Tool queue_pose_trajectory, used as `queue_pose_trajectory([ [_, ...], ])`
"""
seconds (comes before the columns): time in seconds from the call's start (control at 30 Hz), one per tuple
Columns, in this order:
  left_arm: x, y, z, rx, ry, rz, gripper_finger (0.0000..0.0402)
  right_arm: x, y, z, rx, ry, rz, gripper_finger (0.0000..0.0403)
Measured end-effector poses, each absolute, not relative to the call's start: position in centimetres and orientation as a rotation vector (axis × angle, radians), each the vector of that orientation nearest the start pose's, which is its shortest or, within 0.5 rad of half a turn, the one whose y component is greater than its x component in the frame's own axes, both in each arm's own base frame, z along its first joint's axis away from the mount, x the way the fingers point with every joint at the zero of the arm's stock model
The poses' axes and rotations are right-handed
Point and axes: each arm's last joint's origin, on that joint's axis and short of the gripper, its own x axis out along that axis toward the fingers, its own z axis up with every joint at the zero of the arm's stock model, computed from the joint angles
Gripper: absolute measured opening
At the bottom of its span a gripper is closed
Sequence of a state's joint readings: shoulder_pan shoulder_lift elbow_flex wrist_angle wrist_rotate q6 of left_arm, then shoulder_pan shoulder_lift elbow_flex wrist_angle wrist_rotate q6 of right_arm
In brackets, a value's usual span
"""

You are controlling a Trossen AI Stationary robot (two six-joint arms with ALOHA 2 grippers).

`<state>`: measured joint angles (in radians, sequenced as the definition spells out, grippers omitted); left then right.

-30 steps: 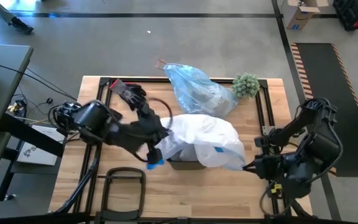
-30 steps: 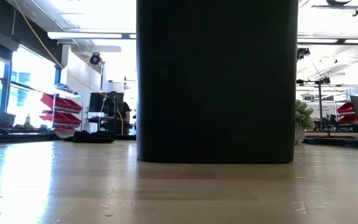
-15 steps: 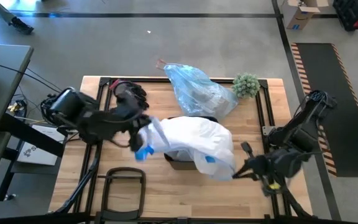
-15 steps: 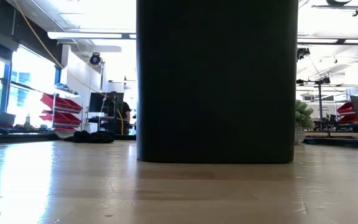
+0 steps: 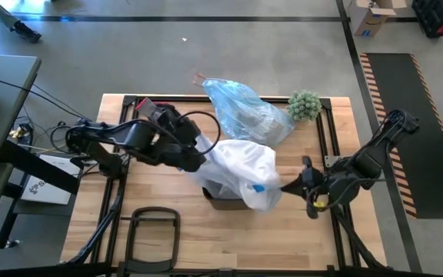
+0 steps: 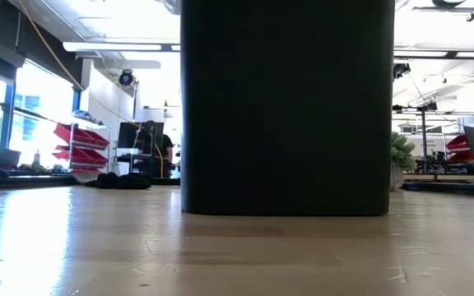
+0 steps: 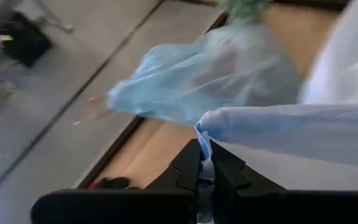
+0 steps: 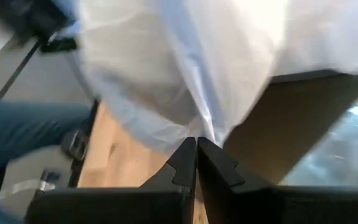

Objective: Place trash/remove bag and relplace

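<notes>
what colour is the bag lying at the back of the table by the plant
Translucent light blue with a reddish tie: the bag, beside the small green plant, shows best in the high view.

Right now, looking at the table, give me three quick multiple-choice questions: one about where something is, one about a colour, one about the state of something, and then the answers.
1. Where does the light-blue bag lie?
A. on the floor by the right arm
B. at the table's far edge, beside the small green plant
C. inside the bin

2. What colour is the bag draped over the dark bin?
A. whitish translucent
B. black
C. red

3. How do the left gripper's fingers stand?
A. wide open, empty
B. out of view
C. shut on the white bag

Answers:
1 B: the high view shows it at the far edge, next to the plant.
2 A: the plastic over the bin is whitish, with small blue bits.
3 C: the left wrist view shows plastic pinched between the closed fingers; the right gripper likewise pinches the white bag.
</notes>
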<state>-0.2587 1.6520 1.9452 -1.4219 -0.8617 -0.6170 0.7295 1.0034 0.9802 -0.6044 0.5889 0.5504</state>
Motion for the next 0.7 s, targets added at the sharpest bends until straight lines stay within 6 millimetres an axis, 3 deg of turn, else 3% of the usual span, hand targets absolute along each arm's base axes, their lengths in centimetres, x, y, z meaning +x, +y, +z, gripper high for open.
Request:
queue_pose_trajectory([
  [0.23, 29.6, -3.4, 38.1, 0.061, 0.8, 0.974, 0.0, 15.2, 10.7, 31.7, 0.282, 0.512, -0.295, 0.0],
  [0.37, 29.6, -2.9, 36.3, 0.025, 0.851, 1.012, 0.0, 14.6, 10.0, 30.9, 0.357, 0.583, -0.376, 0.0012],
  [0.5, 29.3, -3.1, 35.4, -0.035, 0.945, 0.973, 0.0, 14.8, 10.4, 30.6, 0.363, 0.633, -0.338, 0.006],
  [0.7, 28.6, -4.6, 35.4, -0.103, 1.077, 0.822, 0.0, 15.2, 11.3, 30.2, 0.32, 0.746, -0.181, 0.0166],
])
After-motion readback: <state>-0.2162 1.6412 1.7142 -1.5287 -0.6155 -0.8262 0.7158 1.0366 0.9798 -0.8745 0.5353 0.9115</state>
